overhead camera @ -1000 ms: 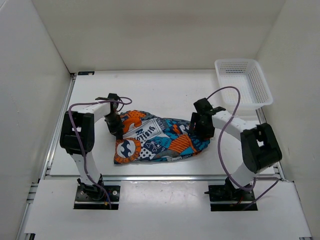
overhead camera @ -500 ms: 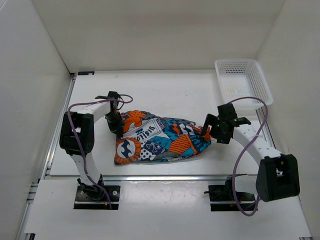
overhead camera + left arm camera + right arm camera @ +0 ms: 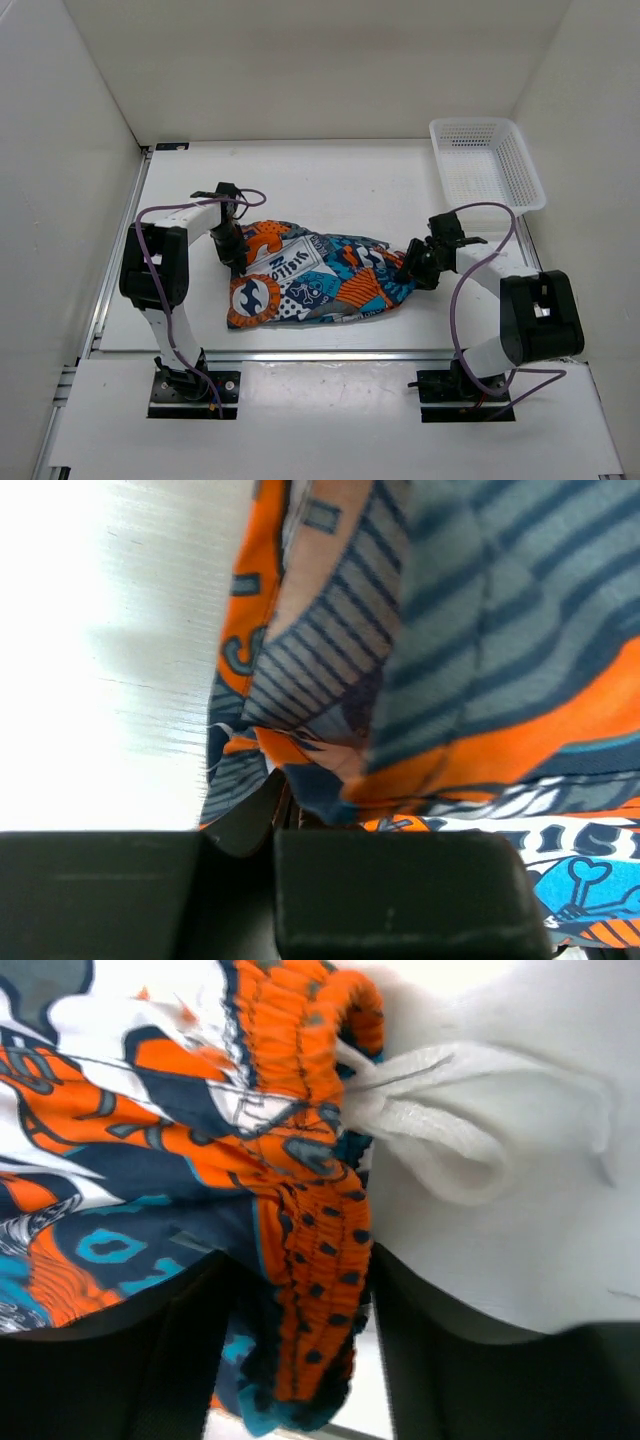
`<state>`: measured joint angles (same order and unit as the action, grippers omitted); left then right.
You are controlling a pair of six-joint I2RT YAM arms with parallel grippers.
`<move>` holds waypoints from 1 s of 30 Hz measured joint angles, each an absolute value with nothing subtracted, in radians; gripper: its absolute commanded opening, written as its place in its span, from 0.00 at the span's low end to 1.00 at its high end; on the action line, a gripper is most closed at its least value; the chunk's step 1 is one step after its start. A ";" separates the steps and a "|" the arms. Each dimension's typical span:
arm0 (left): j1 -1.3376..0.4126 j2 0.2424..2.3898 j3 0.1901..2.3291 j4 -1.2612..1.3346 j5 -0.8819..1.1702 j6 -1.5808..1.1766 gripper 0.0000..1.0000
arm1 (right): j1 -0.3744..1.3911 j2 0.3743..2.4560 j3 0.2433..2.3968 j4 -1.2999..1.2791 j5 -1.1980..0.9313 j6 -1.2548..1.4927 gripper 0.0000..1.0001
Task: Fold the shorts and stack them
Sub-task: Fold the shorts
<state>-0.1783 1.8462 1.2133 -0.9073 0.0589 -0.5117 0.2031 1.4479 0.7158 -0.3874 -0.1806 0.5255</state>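
Left gripper [image 3: 262, 815] is clamped on the left edge of the shorts [image 3: 315, 280], which lie bunched mid-tabletop [image 3: 330, 190]. Right gripper [image 3: 300, 1360] straddles the orange waistband [image 3: 320, 1210], jaws partly apart and not pinching yet. Looks like the opening grab before the first fold. Next up: close on that waistband, then let go with the left and drag the shorts toward the basket with the right. White walls [image 3: 300, 70] all round, white tabletop, white basket [image 3: 487, 165] in the far right corner.

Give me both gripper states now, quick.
Left gripper: shut on the edge of the shorts.
Right gripper: jaws straddle the orange waistband; not clamped yet.
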 measured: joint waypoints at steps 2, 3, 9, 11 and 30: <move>-0.178 1.851 1.216 -0.908 0.059 -0.512 0.10 | 0.202 1.476 0.722 -0.354 -0.200 0.534 0.39; -0.178 1.855 1.219 -0.908 0.059 -0.512 0.10 | 0.202 1.487 0.723 -0.337 -0.209 0.539 0.25; -0.178 1.860 1.222 -0.907 0.059 -0.512 0.10 | 0.202 1.510 0.717 -0.297 -0.203 0.575 0.00; -0.178 1.860 1.222 -0.907 0.059 -0.512 0.10 | 0.205 1.495 0.717 -0.313 -0.174 0.580 0.00; -0.240 1.818 1.251 -0.907 0.115 -0.513 0.10 | 0.337 1.311 1.185 -0.810 0.275 0.451 0.00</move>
<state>-0.2401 1.8179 1.2510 -0.9073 0.1146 -0.5133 0.3374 1.3109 1.1847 -0.8097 0.2749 0.4507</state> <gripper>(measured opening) 0.113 0.046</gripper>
